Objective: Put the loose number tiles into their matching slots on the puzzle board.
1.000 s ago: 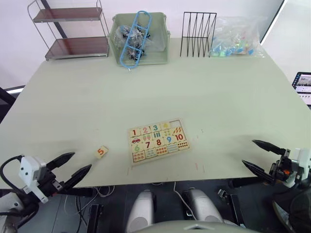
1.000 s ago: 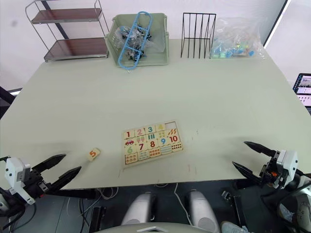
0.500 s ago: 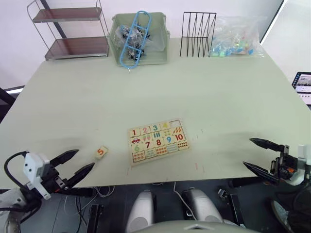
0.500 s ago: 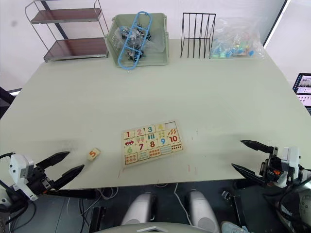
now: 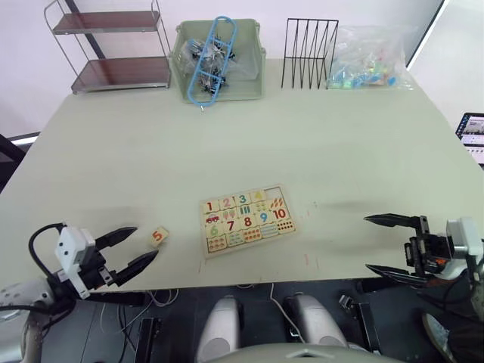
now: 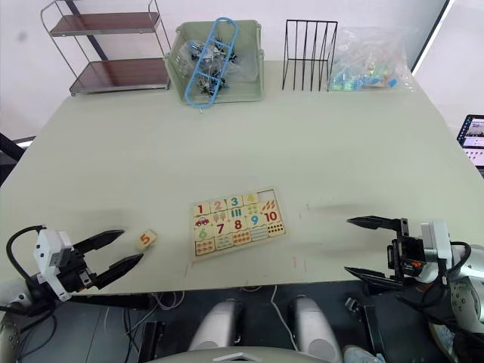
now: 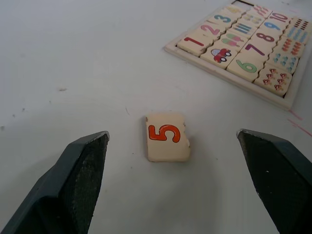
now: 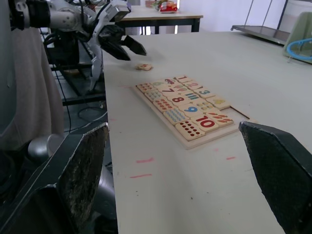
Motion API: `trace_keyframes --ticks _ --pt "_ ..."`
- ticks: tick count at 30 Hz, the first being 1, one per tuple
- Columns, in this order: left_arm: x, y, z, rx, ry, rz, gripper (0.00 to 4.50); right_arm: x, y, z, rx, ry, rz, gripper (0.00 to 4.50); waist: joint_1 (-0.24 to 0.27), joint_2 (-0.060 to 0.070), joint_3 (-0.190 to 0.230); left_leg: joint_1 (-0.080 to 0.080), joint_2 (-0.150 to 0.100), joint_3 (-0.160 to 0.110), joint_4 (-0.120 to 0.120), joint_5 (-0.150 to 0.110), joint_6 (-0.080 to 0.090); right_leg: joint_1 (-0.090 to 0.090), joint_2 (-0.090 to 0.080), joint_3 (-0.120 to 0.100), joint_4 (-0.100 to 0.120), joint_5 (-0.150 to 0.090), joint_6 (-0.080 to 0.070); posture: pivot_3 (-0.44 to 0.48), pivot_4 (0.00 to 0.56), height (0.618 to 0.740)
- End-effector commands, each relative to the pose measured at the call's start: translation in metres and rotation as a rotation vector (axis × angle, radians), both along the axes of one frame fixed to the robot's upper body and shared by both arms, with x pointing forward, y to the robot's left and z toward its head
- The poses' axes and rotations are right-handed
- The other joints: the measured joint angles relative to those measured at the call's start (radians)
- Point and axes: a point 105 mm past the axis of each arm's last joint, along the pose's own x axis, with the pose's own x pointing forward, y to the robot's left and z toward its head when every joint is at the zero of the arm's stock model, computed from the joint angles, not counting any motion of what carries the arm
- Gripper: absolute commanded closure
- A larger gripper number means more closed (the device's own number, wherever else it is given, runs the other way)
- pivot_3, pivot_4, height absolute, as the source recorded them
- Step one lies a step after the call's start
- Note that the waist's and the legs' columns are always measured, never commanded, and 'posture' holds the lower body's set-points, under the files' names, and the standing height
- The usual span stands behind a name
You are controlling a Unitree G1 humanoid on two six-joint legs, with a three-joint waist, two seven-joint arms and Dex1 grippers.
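Observation:
The puzzle board lies flat near the table's front edge, its rows filled with number, picture and dot tiles. Tiles 1 to 4 sit in its far row, and the slot at that row's right end is bare. One loose number tile, an orange 5, lies on the table left of the board; in the left wrist view this tile rests just ahead of the two spread fingers. My left gripper is open, close to the tile's left. My right gripper is open and empty, well right of the board.
Along the table's far edge stand a wire shelf rack, a green basket with a blue item in it, a black wire file rack and a plastic bag of coloured pieces. A screen shows at the right.
My left gripper has moved forward and right, closer to the 5 tile. My right gripper has moved left over the table's edge towards the board. Both stayed open.

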Motion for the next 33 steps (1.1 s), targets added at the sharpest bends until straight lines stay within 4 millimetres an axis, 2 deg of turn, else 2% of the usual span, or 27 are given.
trace_keyframes --ticks 1,9,18,19,21,24,26,27,33 --pt "0.003 0.002 -0.001 0.042 -0.007 -0.012 0.03 0.0 -0.001 0.006 -0.012 -0.032 0.013 0.0 0.0 0.0 0.0 0.0 0.0 0.0 0.0 0.0 0.0 0.0 0.0 0.0 0.0 0.0 0.0 0.0 0.15 0.74" --pt "0.01 -0.003 -0.009 0.037 -0.003 0.002 0.03 0.002 0.001 0.003 -0.009 -0.042 0.011 0.0 0.0 0.0 0.0 0.0 0.0 0.0 0.0 0.0 0.0 0.0 0.0 0.0 0.0 0.001 0.001 0.0 0.15 0.74" --pt "0.008 0.0 -0.014 0.054 0.007 0.012 0.03 0.002 0.001 -0.001 -0.005 -0.043 0.009 0.0 0.0 0.0 0.0 0.0 0.0 0.0 0.0 0.0 0.0 0.0 0.0 0.0 0.0 0.001 0.001 0.0 0.15 0.74" --pt "0.008 -0.001 -0.014 0.054 0.007 0.009 0.42 0.002 0.001 -0.002 -0.004 -0.043 0.009 0.0 0.0 0.0 0.0 0.0 0.0 0.0 0.0 0.0 0.0 0.0 0.0 0.0 0.0 0.001 0.001 0.0 0.15 0.74" --pt "0.008 -0.004 -0.015 0.051 0.007 0.003 0.78 0.001 0.001 -0.003 -0.003 -0.043 0.009 0.0 0.0 0.0 0.0 0.0 0.0 0.0 0.0 0.0 0.0 0.0 0.0 0.0 0.0 0.001 0.001 0.0 0.15 0.74" --pt "0.009 -0.006 -0.016 0.046 0.006 -0.003 2.3 0.001 0.001 -0.003 -0.001 -0.044 0.007 0.0 0.0 0.0 0.0 0.0 0.0 0.0 0.0 0.0 0.0 0.0 0.0 0.0 0.0 0.001 0.001 0.0 0.15 0.74" --pt "0.009 -0.007 -0.016 0.045 0.002 -0.002 3.21 0.001 0.001 -0.004 0.0 -0.044 0.004 0.0 0.0 0.0 0.0 0.0 0.0 0.0 0.0 0.0 0.0 0.0 0.0 0.0 0.0 0.001 0.001 0.0 0.15 0.74" --pt "0.009 -0.007 -0.016 0.045 0.0 -0.002 3.5 0.001 0.0 -0.004 0.0 -0.043 0.003 0.0 0.0 0.0 0.0 0.0 0.0 0.0 0.0 0.0 0.0 0.0 0.0 0.0 0.0 0.001 0.001 0.0 0.15 0.74" --pt "0.008 -0.009 -0.015 0.05 -0.009 -0.014 3.53 0.0 0.0 -0.006 0.002 -0.041 -0.003 0.0 0.0 0.0 0.0 0.0 0.0 0.0 0.0 0.0 0.0 0.0 0.0 0.0 0.0 0.001 0.001 0.0 0.15 0.74"
